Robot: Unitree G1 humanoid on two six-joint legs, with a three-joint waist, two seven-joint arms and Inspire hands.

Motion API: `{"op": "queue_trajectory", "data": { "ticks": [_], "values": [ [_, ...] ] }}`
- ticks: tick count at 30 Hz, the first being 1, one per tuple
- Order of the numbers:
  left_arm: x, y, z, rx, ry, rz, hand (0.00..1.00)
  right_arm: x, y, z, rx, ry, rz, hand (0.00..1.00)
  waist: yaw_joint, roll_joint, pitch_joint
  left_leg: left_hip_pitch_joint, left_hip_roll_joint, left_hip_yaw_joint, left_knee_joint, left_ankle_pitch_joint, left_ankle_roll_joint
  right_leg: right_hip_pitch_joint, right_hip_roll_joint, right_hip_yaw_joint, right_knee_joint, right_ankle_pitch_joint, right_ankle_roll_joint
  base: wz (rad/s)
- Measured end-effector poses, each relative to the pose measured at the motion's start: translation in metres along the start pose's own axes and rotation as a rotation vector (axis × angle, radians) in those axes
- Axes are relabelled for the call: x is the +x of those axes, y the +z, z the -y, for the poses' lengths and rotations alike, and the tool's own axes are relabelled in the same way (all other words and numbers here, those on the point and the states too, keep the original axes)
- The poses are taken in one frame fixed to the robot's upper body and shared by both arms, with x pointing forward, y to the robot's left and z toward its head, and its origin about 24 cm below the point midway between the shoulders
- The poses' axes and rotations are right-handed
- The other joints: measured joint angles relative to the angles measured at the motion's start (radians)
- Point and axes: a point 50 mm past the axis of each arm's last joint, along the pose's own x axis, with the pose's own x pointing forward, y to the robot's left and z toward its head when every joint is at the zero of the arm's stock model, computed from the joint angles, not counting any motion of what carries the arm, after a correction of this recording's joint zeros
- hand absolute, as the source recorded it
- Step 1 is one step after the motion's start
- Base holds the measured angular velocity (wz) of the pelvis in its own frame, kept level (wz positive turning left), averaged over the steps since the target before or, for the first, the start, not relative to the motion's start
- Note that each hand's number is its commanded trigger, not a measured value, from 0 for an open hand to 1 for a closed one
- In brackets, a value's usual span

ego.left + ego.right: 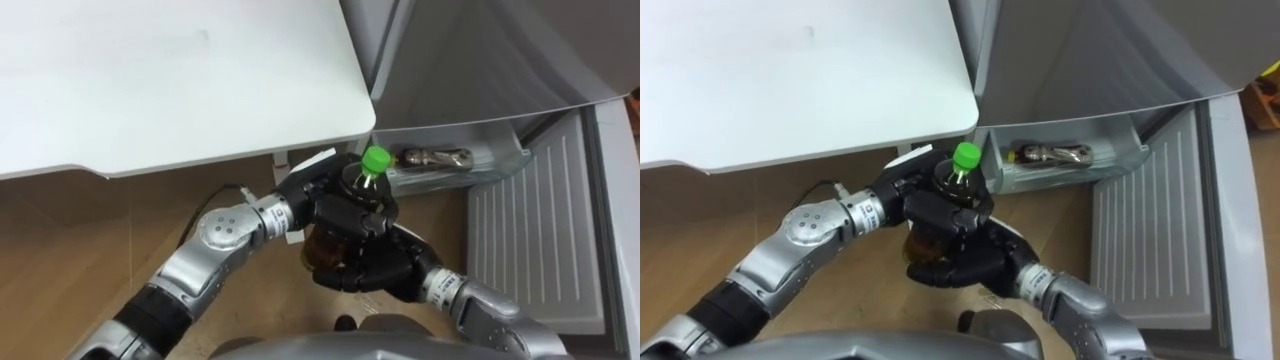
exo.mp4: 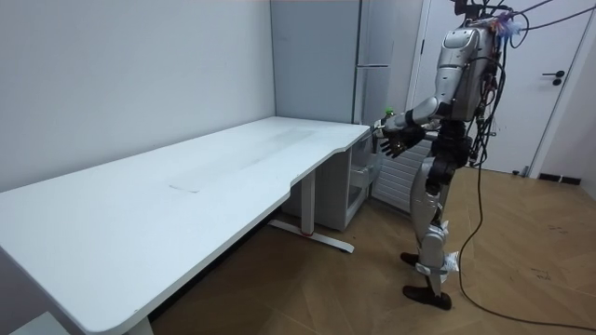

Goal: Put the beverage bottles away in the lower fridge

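Note:
A bottle of dark drink with a green cap (image 1: 375,160) stands upright between my two hands, in front of the fridge's open lower drawer (image 1: 505,160). My left hand (image 1: 345,205) is curled round its upper part just under the cap. From below, my right hand (image 1: 378,268) is opening round the lower part, so little of the dark body (image 1: 320,250) shows. A second bottle (image 1: 437,157) lies on its side inside the drawer. In the room view I stand at the table's end, facing the fridge (image 2: 372,56), holding the bottle (image 2: 388,117) at waist height.
The white table (image 1: 180,80) has its rounded corner just beyond the bottle. The ribbed white panel (image 1: 530,230) of the open fridge lies to the right. Wooden floor (image 1: 80,230) is below the table edge.

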Motion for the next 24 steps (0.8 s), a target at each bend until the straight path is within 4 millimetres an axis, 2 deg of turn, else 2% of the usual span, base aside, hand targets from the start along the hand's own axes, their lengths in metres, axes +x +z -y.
{"op": "queue_trajectory", "data": {
  "ticks": [6, 7, 8, 14, 24],
  "values": [
    [0.002, 0.001, 0.001, 0.004, -0.008, 0.002, 1.00, -0.002, 0.000, 0.001, 0.022, 0.000, 0.004, 0.00, -0.001, 0.016, 0.0019, -0.004, 0.000, 0.000, 0.000, -0.001, 0.001, 0.000, 0.001, -0.003, 0.001, 0.000, 0.000, 0.00],
    [0.002, 0.001, 0.001, 0.004, -0.008, 0.002, 1.00, -0.002, 0.000, 0.001, 0.023, 0.001, 0.004, 0.83, 0.000, 0.018, 0.0023, -0.004, 0.000, 0.000, 0.000, -0.001, 0.001, 0.000, 0.001, -0.004, 0.001, 0.000, 0.000, 0.00],
    [0.002, 0.001, 0.001, 0.003, -0.008, 0.001, 1.00, -0.001, -0.001, 0.000, 0.025, 0.002, 0.003, 1.00, 0.000, 0.021, 0.0020, -0.003, 0.000, 0.000, 0.000, -0.001, 0.001, 0.000, 0.001, -0.006, 0.001, 0.000, 0.000, 0.00],
    [0.002, 0.001, 0.002, 0.004, -0.015, 0.000, 1.00, -0.001, -0.002, 0.001, 0.026, -0.016, -0.001, 1.00, 0.002, 0.021, 0.0020, -0.005, -0.001, 0.000, -0.002, -0.001, 0.000, -0.002, 0.001, -0.009, 0.001, 0.000, 0.000, 0.00],
    [0.011, 0.004, 0.015, -0.012, -0.062, 0.014, 1.00, 0.001, -0.001, 0.003, 0.021, -0.073, -0.002, 1.00, 0.004, 0.021, 0.0019, -0.002, -0.002, 0.004, -0.011, -0.001, 0.000, -0.002, 0.004, -0.010, -0.001, 0.000, 0.000, 0.00]
  ]
}}
